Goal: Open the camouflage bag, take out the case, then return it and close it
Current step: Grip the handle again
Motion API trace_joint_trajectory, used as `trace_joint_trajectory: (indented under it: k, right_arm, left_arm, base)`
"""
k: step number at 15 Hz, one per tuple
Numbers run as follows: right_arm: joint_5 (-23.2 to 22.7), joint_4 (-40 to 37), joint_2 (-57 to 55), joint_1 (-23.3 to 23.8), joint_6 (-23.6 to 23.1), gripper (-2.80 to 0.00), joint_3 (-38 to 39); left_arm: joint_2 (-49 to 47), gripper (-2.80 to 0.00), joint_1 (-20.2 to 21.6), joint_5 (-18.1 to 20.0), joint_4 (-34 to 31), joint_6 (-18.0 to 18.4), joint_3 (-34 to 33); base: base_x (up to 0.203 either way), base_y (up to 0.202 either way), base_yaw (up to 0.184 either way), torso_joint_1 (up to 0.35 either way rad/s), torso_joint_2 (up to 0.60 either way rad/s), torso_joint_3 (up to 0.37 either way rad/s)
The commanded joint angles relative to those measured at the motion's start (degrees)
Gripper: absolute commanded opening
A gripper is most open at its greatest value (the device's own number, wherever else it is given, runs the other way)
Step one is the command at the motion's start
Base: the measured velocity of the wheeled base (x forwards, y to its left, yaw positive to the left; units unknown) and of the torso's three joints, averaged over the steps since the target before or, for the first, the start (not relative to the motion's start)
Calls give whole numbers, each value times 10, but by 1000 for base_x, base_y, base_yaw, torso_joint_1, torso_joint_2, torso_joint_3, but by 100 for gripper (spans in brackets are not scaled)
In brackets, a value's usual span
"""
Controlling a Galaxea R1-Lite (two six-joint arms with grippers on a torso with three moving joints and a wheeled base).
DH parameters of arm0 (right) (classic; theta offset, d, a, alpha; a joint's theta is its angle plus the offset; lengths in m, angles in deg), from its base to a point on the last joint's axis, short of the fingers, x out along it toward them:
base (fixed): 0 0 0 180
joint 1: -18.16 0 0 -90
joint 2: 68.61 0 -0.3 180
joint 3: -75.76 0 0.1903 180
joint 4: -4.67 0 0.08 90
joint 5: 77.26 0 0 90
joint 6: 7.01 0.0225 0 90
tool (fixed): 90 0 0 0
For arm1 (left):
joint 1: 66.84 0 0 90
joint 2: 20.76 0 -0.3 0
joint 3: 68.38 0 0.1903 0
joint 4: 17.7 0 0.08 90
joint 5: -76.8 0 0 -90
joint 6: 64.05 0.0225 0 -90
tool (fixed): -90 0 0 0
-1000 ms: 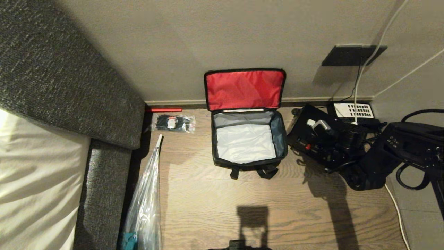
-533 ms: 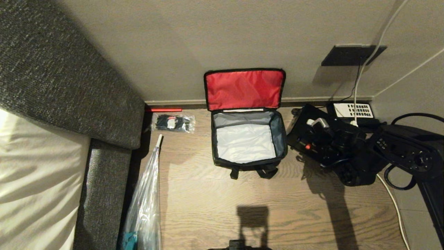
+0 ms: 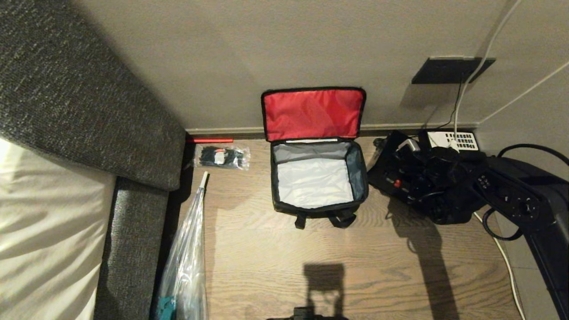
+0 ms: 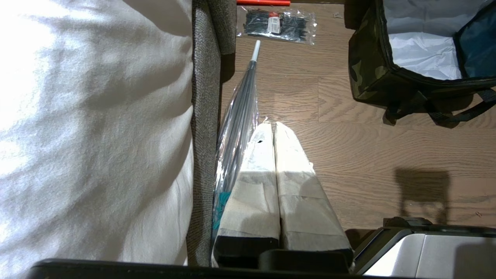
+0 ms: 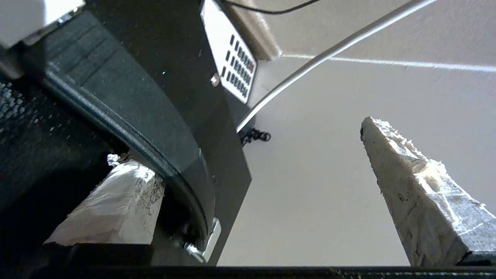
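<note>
Two things have changed in the last second, and you should read both; the right arm has pushed further in toward the wall, so the right gripper [image 3: 422, 162] now sits over the rigid black rectangular case [image 3: 400, 175] beside the bag, and the case's silver-ended handle now lies partly hidden under the gripper; nothing else on the wooden floor [image 3: 355, 266] has shifted. The boxy green-black camouflage fabric bag [image 3: 318, 178] stands against the wall with its red-lined lid [image 3: 313, 114] thrown back and its grey-white lining bare, so opening and removal are done; you are at the start of the return step, judging by that.

Look at the right wrist view; the taped fingers [image 5: 418, 193] stand wide apart, one of them free against the pale wall, the other [image 5: 112, 201] tucked behind the curved black handle [image 5: 155, 147] of the case; the handle lies between them, nearer the tucked finger, and nothing is clamped yet. The black telephone with its white keypad [image 5: 232, 66] sits just beyond the case, so you want to close on the handle alone.

Your left gripper [image 4: 276, 131] is parked low beside the grey fabric sofa [image 4: 205, 116], its taped fingers pressed together and empty, near a clear plastic-wrapped rod [image 4: 242, 112]; the bag lies well apart from it.
</note>
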State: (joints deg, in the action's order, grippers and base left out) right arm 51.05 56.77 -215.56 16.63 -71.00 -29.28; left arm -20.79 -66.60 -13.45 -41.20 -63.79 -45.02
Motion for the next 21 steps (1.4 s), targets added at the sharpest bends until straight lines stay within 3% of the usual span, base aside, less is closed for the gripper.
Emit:
trace_joint_trajectory:
  k: [1,7,10,13,14,21]
  right_arm:
    - [3,5,-9,10,-13,0,-16]
    - [-2,5,-29,23,-27,0,-16]
    - [-39,4,-27,30,-28,0,-12]
    - [-42,6,-30,31,-29,0,-5]
    - [-42,6,-29,30,-22,-280,-2]
    - [-41,46,-24,15,-27,-280,26]
  left_arm:
    - [2,-280,0,0,0,0,-2]
    - [2,-280,0,0,0,0,-1]
    - [2,-280,0,0,0,0,-1]
    - [2,-280,0,0,0,0,-1]
    - [2,-280,0,0,0,0,-1]
    - [2,-280,0,0,0,0,-1]
  base:
    - [0,0,0,0,0,0]
    - [0,0,0,0,0,0]
    - [0,0,0,0,0,0]
    - [0,0,0,0,0,0]
    - [0,0,0,0,0,0]
    - [0,0,0,0,0,0]
